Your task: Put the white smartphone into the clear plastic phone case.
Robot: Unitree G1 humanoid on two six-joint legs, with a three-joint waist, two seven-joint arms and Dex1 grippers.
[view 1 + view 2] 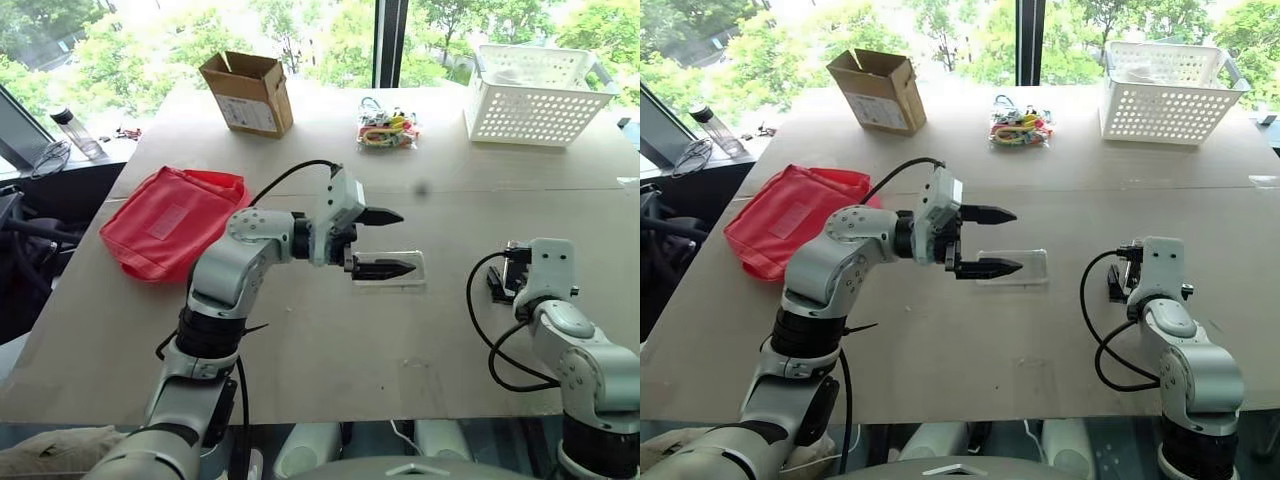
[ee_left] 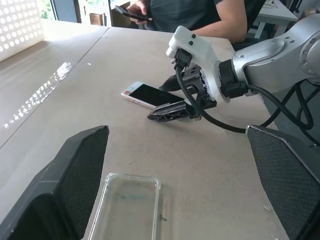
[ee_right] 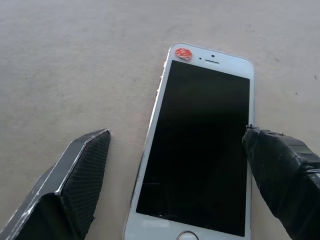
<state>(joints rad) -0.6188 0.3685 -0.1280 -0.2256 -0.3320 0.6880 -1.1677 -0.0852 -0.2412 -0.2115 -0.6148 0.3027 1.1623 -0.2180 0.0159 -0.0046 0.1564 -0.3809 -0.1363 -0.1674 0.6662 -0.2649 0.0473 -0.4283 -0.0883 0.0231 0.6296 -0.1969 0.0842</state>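
Head views: the left gripper [image 1: 382,242] hangs with jaws spread over the clear plastic phone case [image 1: 400,270], which lies flat mid-table [image 1: 330,350].
Left wrist view: the case lies empty; the white smartphone [image 2: 146,95] lies beyond, under the right gripper [image 2: 170,97].
Right wrist view: fingers [image 3: 75,185] parted either side of the phone, screen up, nothing held.

A cardboard box [image 1: 248,93], a bundle of coloured cords [image 1: 387,129] and a white perforated basket [image 1: 536,95] stand along the table's [image 1: 330,340] far side, well beyond the fingers; a red pouch [image 1: 172,220] lies left of them
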